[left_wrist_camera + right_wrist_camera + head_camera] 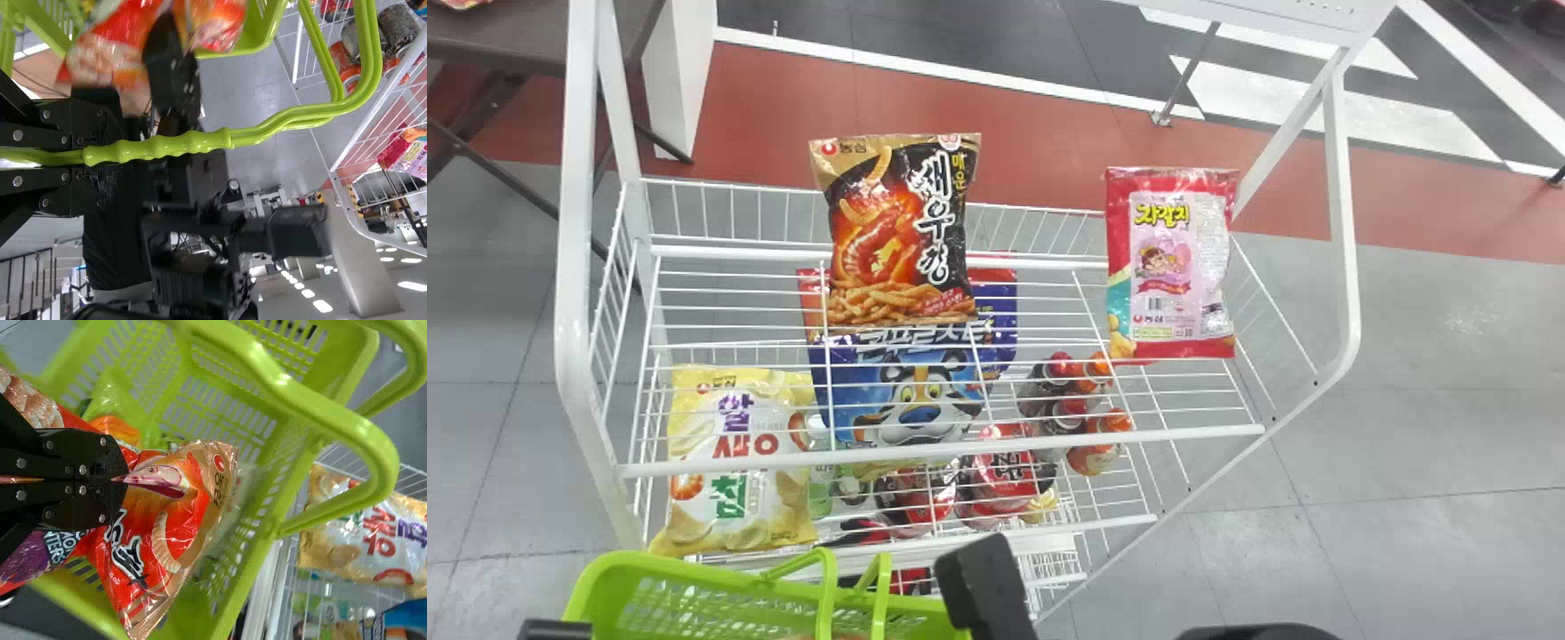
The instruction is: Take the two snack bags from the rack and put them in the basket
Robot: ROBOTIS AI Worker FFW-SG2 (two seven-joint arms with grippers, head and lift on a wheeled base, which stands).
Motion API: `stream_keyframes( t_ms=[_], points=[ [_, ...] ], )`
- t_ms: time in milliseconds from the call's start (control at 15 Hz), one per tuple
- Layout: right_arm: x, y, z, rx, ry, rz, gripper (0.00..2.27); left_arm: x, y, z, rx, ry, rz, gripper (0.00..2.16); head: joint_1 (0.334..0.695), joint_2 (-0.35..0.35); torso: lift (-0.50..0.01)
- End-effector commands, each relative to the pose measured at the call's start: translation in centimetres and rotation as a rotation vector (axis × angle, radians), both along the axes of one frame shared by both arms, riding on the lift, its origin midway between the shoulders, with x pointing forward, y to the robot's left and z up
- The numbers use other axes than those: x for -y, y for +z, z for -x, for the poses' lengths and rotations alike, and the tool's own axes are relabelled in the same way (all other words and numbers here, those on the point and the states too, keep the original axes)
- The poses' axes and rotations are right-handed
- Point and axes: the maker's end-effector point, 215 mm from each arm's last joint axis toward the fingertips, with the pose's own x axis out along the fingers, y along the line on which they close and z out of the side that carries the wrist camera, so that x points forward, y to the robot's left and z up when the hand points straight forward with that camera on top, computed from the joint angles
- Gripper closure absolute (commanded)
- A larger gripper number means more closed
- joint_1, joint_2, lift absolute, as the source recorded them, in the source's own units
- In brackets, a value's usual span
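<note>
My right gripper (pixel 989 582) is at the bottom edge of the head view, right of the green basket (pixel 694 600). In the right wrist view the gripper (pixel 125 480) is shut on a crinkled orange-red snack bag (pixel 150 540) over the basket (pixel 233 377); whether the bag touches the basket's inside I cannot tell. Red and purple packaging (pixel 40 553) lies beside and under the fingers. A dark part of my left gripper (pixel 556 630) shows at the lower left. In the left wrist view that gripper (pixel 100 157) is shut on the basket's handle (pixel 173 145).
On the white wire rack (pixel 943 453) are a black-and-orange bag (pixel 898 231), a pink-red bag (pixel 1172 267), a blue bag (pixel 916 396) and a yellow bag (pixel 738 462). Bottles (pixel 1098 436) and red packs (pixel 1005 471) lie lower down. The basket stands against the rack's near side.
</note>
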Motion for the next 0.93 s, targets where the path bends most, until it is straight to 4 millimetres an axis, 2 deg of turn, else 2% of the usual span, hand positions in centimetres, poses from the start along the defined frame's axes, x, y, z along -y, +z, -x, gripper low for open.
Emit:
stream_keyframes(
  t_ms=[0, 133, 200, 267, 333, 467, 600, 867],
  points=[
    [-1.6, 0.0, -2.9, 0.080, -0.032, -0.047, 2.22, -0.1, -0.1, 0.2, -0.009, -0.004, -0.004, 1.87, 0.695, -0.350, -0.011],
    [-1.6, 0.0, -4.1, 0.100, -0.042, -0.050, 2.22, -0.1, -0.1, 0.2, -0.007, -0.008, -0.005, 1.87, 0.695, -0.286, -0.011],
    [-1.3, -0.6, -3.9, 0.084, -0.038, -0.041, 2.22, -0.1, 0.0, 0.1, -0.006, -0.009, -0.004, 1.87, 0.695, -0.267, -0.011],
    [-1.1, -1.3, -2.9, 0.040, -0.024, -0.031, 2.15, 0.0, 0.0, 0.1, -0.004, -0.010, -0.003, 1.87, 0.695, -0.255, -0.011],
    [-0.6, -1.8, -1.5, -0.009, -0.005, -0.009, 1.66, 0.0, 0.1, -0.1, -0.001, -0.011, -0.004, 1.87, 0.695, -0.253, -0.011],
    [1.0, -1.5, 0.0, -0.048, 0.007, 0.026, 0.00, 0.2, 0.1, -0.2, 0.001, -0.017, -0.003, 1.87, 0.695, -0.293, -0.011],
    [2.8, -0.2, 1.1, -0.078, 0.014, 0.064, 0.00, 0.3, 0.1, -0.2, -0.001, -0.018, -0.001, 1.87, 0.695, -0.350, -0.011],
    [6.4, 3.3, -1.3, 0.008, -0.055, 0.100, 0.06, 0.2, 0.1, 0.1, -0.008, -0.017, 0.000, 1.87, 0.695, -0.350, -0.011]
  ],
)
